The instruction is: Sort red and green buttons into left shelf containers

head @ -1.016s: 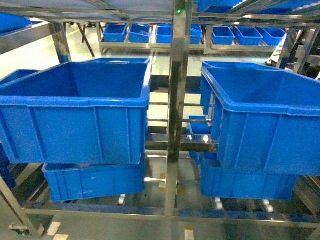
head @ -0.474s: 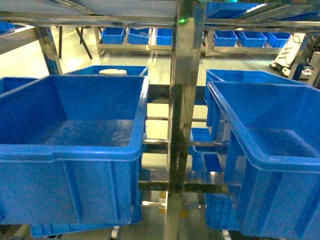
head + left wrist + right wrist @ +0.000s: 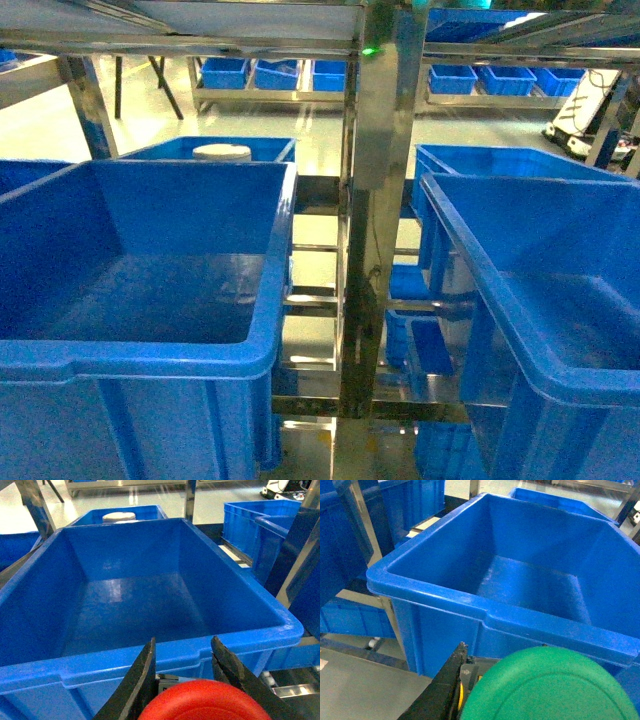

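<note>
The steel shelf (image 3: 372,230) fills the head view, its upright post in the centre. To the left of the post sits the left tub (image 3: 140,300), large, deep and bare inside; the right tub (image 3: 560,320) fills the lower right. A white round lid (image 3: 222,152) rests in a further tub at upper centre-left. At the bottom of the left wrist view, the left end effector (image 3: 182,680) is clenched on the red button (image 3: 205,702), just short of the tub's near rim. The right end effector (image 3: 470,690) carries the green button (image 3: 547,687) at the bottom of its view; only one finger shows. Each should probably clear the rim and release well inside, over the floor.
</note>
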Controlling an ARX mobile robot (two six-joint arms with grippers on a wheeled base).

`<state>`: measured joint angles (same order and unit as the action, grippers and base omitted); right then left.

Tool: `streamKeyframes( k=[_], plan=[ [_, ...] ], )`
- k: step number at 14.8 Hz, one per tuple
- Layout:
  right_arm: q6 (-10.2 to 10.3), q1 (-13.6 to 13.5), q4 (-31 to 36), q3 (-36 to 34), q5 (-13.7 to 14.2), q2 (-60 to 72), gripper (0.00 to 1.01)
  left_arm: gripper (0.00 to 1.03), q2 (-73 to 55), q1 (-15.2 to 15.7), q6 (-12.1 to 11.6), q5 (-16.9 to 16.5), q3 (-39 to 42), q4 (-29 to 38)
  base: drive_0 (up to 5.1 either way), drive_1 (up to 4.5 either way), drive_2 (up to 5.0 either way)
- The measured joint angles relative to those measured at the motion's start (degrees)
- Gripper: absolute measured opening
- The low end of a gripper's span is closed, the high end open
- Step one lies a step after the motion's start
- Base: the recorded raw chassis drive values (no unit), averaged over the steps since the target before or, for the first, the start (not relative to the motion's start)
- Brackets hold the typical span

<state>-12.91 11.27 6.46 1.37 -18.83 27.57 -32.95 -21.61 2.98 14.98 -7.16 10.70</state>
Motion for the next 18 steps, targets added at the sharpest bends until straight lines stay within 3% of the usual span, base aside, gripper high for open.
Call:
streamKeyframes(
  k=[2,4,6,9,12,14,16,18],
  plan=[
    [0.13,-0.13,1.25,0.11,-0.04,1.33,0.35,0.29,0.00,0.00,0.00,0.02,0.00,-0.02,0.0,0.00,0.0],
    [0.44,-3.43,6.49,1.33,2.19,6.58,0.35,0.29,0.00,0.00,0.00,0.02,0.00,0.00,0.0,0.00,0.0],
    [0.68,-4.46,10.47,4.72,3.78,11.61,0.35,0.29,0.00,0.00,-0.02,0.00,0.00,0.00,0.0,0.00,0.0],
    [1.07,-2.82,18.64,14.38,5.57,29.22,0.35,0.29,0.00,0.00,-0.02,0.00,0.00,0.00,0.0,0.00,0.0],
    [0.59,-1.73,19.26,23.82,6.91,45.86,0.35,0.29,0.00,0.00,0.00,0.00,0.00,-0.02,0.0,0.00,0.0],
    [0.11,-1.49,15.26,31.67,8.15,56.33,0.35,0.29,0.00,0.00,0.00,0.02,0.00,0.00,0.0,0.00,0.0],
    [-1.84,-2.19,7.56,41.62,10.47,67.19,0.35,0.29,0.00,0.00,0.00,0.00,0.00,-0.02,0.0,0.00,0.0],
    [-2.14,-3.15,-0.98,50.53,12.41,75.47,0.35,0.29,0.00,0.00,-0.02,0.00,0.00,0.00,0.0,0.00,0.0]
  ],
)
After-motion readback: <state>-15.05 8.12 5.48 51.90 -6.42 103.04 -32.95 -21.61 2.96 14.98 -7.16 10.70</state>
